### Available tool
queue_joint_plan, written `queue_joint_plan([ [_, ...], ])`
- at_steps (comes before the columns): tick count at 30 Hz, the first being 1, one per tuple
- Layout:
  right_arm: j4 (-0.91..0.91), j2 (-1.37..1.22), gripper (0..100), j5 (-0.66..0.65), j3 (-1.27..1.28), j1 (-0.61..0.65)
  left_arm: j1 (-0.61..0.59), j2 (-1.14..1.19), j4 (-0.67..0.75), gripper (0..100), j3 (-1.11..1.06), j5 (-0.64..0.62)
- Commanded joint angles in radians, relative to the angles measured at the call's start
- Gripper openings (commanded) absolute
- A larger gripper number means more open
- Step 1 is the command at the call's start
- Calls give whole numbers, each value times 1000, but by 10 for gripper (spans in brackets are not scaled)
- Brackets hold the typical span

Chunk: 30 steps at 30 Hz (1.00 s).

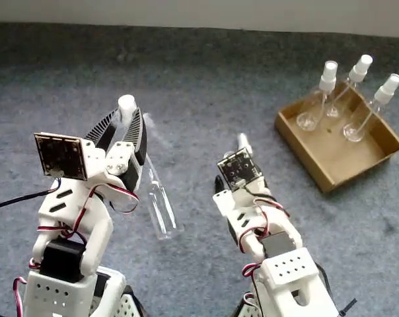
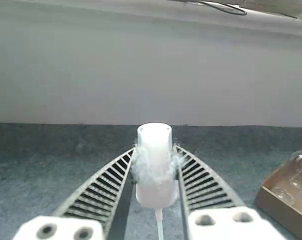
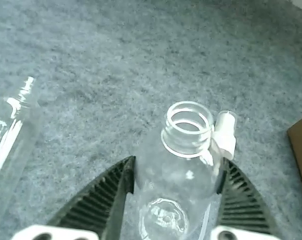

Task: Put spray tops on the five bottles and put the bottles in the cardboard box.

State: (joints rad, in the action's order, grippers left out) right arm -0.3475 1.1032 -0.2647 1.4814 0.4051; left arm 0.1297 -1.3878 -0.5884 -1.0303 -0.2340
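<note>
Three capped bottles [image 1: 323, 96] stand in the cardboard box [image 1: 335, 153] at the far right, each clear, with a white sprayer on its neck. Left of centre, the left gripper [image 1: 129, 117] is pinched narrow onto a white spray top [image 2: 154, 165], holding it upright above the grey carpet [image 1: 206, 72]. Pale fuzz blurs the top's middle, and its thin dip tube runs out of the left wrist frame. Just near of it a spare bottle [image 1: 158, 201] lies on its side, its far end hidden under that gripper in the high view. The right gripper [image 3: 177, 161] clasps an uncapped bottle [image 3: 183, 150] by the shoulders, mouth open; from above, the wrist board hides most of that hold. A second spray top [image 3: 225, 132] sits just beside that bottle's neck, and whether they touch I cannot tell. Both wrist views cut the box off at their edge.
</note>
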Motion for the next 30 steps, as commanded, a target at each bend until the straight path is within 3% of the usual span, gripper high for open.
queue_joint_plan([
  [1,51,-21,210,-5,10,-15,-15,-15,17,5,4,-8],
  [30,337,-15,209,-8,242,41,-15,-15,-38,5,2,-9],
])
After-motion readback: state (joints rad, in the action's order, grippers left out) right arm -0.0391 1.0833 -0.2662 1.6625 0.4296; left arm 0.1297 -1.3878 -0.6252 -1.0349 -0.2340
